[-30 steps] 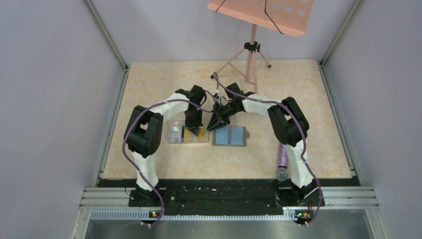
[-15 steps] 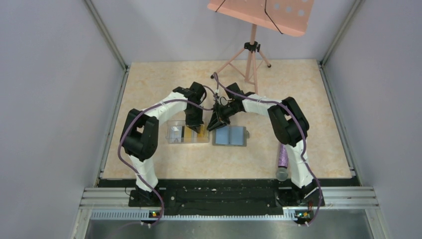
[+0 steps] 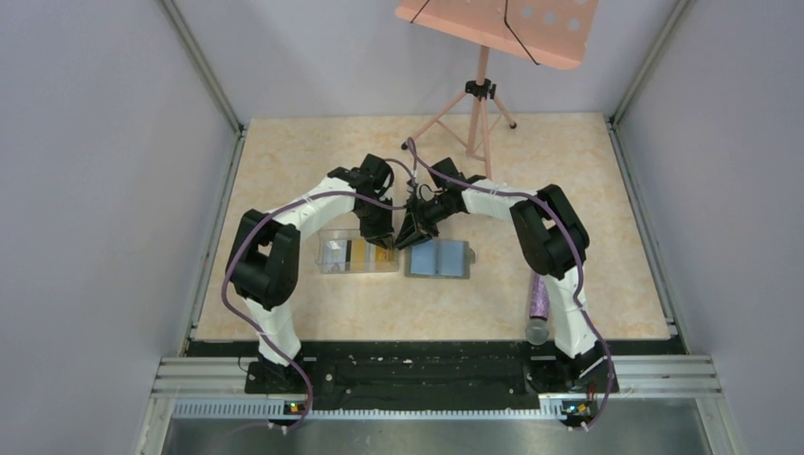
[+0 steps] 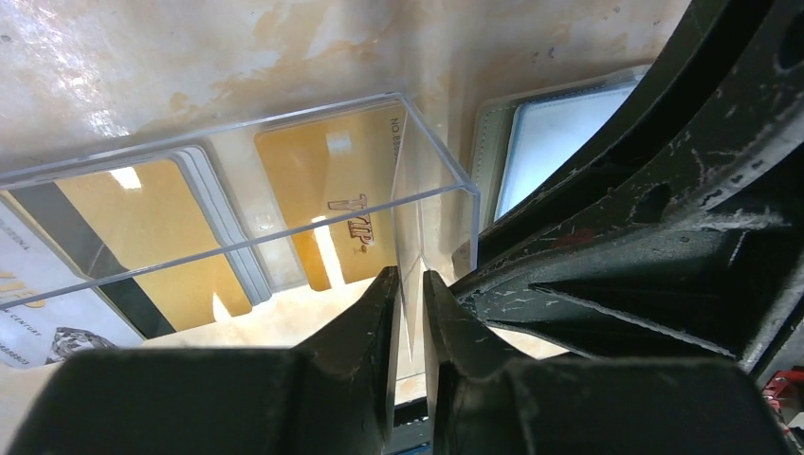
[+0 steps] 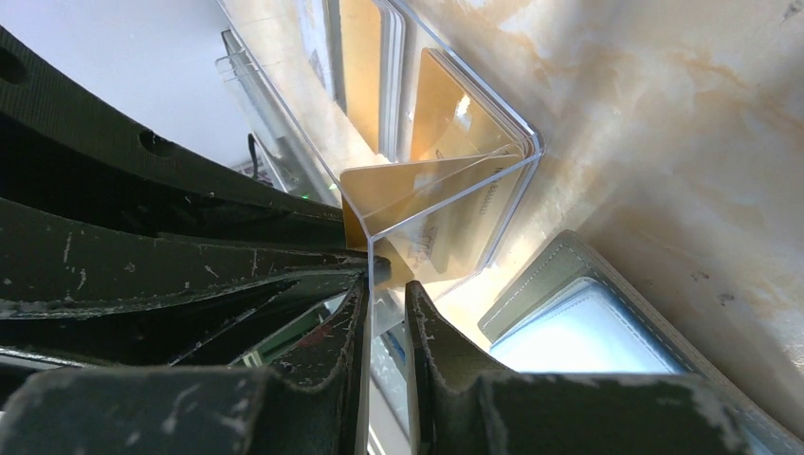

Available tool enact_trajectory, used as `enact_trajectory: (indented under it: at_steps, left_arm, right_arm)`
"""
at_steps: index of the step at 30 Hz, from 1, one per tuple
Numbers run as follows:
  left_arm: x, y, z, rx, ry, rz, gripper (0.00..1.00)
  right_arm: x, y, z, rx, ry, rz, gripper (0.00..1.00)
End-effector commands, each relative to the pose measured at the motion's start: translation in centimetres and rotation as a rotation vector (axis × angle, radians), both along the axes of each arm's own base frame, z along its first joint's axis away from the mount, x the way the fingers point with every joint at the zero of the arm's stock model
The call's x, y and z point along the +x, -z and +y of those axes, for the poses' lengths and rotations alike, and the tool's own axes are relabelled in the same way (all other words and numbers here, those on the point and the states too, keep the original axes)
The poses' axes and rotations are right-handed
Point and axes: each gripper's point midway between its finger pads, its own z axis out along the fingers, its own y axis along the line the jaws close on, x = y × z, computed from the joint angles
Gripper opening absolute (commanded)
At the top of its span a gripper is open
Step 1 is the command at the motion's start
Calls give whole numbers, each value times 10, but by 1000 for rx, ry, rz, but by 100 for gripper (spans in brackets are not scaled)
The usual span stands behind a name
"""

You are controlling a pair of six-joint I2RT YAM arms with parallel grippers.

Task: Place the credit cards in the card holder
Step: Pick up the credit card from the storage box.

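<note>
L jaws are being shifted to clear box's [image 4: 438, 142] R end, eased slightly apart astride an upright gold card inside it (box's wall being pinched by R jaws). Other cards lying inside; card holder [image 3: 441, 258] open alongside.

Card holder [image 5: 588, 351] partly beyond right wrist view's edge

The counter [image 3: 313, 161] is beige with pale marbled veining. The credit cards [image 4: 327, 180] are gold-orange, one with a black stripe, and one at the left is whitish with print. The box [image 4: 431, 180] is clear and colourless. The card holder [image 3: 441, 258] is grey with pale blue pockets. The far music stand [image 3: 498, 24] is salmon pink. The tube [image 3: 539, 299] near right is patterned purple.
</note>
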Motion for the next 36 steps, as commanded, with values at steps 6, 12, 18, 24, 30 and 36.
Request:
enact_trajectory:
  at_steps: [6,12,18,24,30,36]
  left_arm:
    - [-4,4,5,26,4,-1,16]
    - [-7,8,7,29,5,9,0]
    - [0,-22,11,24,-24,-94,0]
    - [4,-64,25,27,-71,-229,0]
    - [-1,-101,30,-45,-108,-337,0]
    - [-13,-138,-5,-366,-29,-402,0]
  right_arm:
    - [7,-10,-1,14,3,-76,11]
    - [8,-14,-1,18,4,-93,13]
    - [15,-36,-2,40,-1,-200,38]
    - [26,-74,-9,81,26,-348,59]
    - [32,-104,-33,141,88,-422,71]
    - [27,-133,-58,255,143,-443,77]
